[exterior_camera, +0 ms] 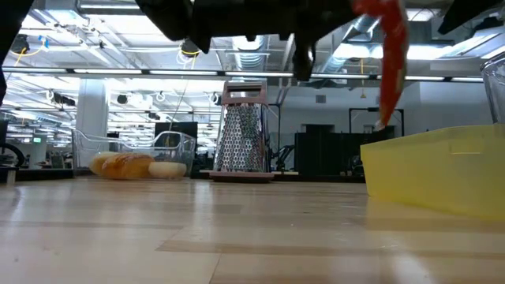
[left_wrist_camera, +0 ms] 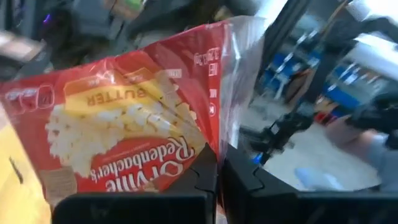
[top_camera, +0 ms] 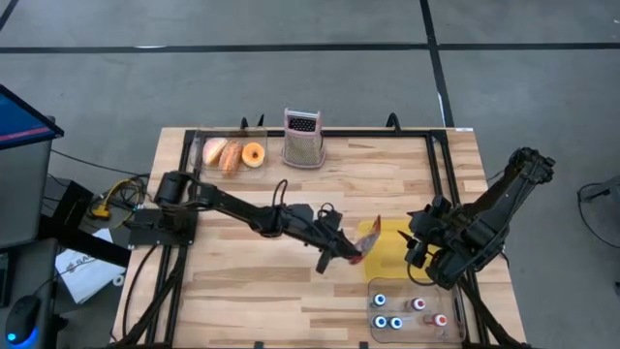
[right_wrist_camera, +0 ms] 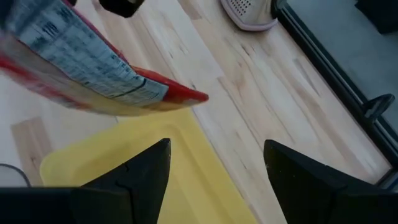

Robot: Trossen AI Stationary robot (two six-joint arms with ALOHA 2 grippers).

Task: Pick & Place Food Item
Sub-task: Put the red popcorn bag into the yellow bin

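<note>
A red popcorn bag [left_wrist_camera: 124, 124] with butter print hangs in the air over the left part of a yellow tray [top_camera: 390, 254]; my left gripper [left_wrist_camera: 221, 169] is shut on it. In the low view the bag [exterior_camera: 392, 59] dangles above the tray's wall [exterior_camera: 434, 170]. In the right wrist view the bag [right_wrist_camera: 81, 68] floats above the tray [right_wrist_camera: 155, 180]. My right gripper [right_wrist_camera: 214, 165] stands open at the tray's right side [top_camera: 418, 254], above it, with nothing between its fingers. My left gripper pinches the bag's clear sealed side edge [left_wrist_camera: 219, 140] between its two fingers. The fingers come roughly level from the table's left side. The bag is lifted clear of the tray and hangs on edge, its lower end pointing down.
A metal grater [top_camera: 302, 139] stands at the table's far edge, with a clear box of pastries [top_camera: 232, 153] to its left. A clear bin of small bottles [top_camera: 412, 312] sits near the front right corner. Bare wood lies at the front left.
</note>
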